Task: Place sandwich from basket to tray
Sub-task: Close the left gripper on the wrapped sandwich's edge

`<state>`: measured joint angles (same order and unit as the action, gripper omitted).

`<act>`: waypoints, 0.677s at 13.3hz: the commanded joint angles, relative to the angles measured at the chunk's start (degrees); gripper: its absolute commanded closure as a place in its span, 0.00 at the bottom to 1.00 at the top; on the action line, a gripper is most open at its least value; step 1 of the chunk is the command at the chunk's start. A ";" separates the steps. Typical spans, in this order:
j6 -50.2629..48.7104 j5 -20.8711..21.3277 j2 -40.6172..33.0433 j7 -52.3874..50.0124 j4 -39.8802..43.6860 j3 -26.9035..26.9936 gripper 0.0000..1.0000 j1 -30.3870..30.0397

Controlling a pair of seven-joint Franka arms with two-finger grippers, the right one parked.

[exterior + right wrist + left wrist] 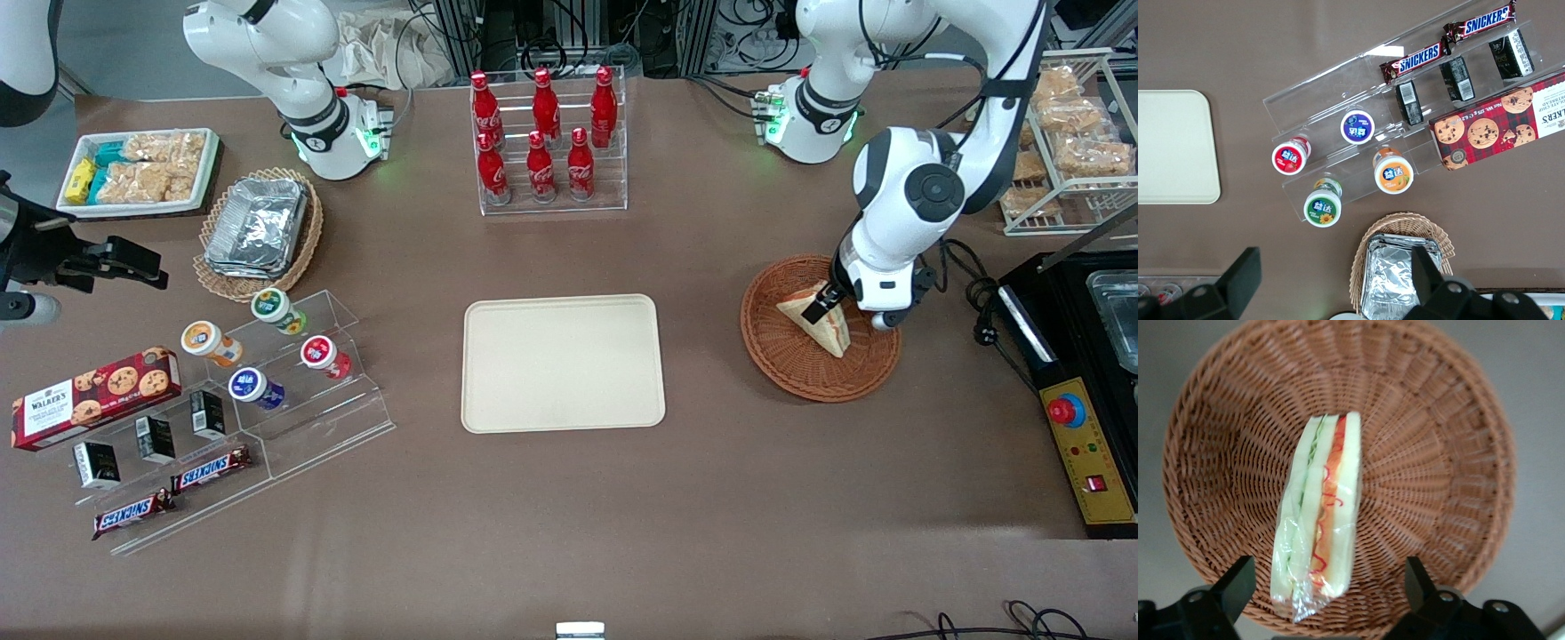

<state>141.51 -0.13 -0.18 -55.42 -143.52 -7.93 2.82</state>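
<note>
— What's around you?

— A brown table (569,533), stocked along its edges and at the parked arm's end. My gripper (1328,587) hangs over the basket (1438,453) with its fingers (1238,583) spread wide, one on each side of the sandwich (1318,520) and neither touching it.

— And the sandwich itself?

— It lies in the basket, wrapped in clear film, bread slices on edge with the red-orange and green filling showing between them. One end rests near the basket's rim, close under my fingers.

— How much room is there to move?

— Taking the basket as the mark: bare tabletop runs from its rim to the tray (563,363), which lies well apart from it toward the parked arm's end and has nothing on it. Nearer the front camera than the basket the table is open too. A black control box (1071,400) with a red button sits toward the working arm's edge, with cables (978,302) between it and the basket.

— Any other containers?

— Farther from the front camera than the tray, a clear rack (553,142) holds six red cola bottles (540,164).
</note>
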 commanded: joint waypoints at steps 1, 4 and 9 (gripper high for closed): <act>6.66 0.56 1.67 -1.80 -3.25 0.02 0.00 0.34; 9.05 1.01 3.95 -1.71 -3.61 0.02 0.17 0.34; 8.70 1.09 3.61 -0.74 -2.74 0.02 1.00 0.25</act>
<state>147.00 -0.08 3.93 -54.67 -145.68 -7.93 2.82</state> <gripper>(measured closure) 0.542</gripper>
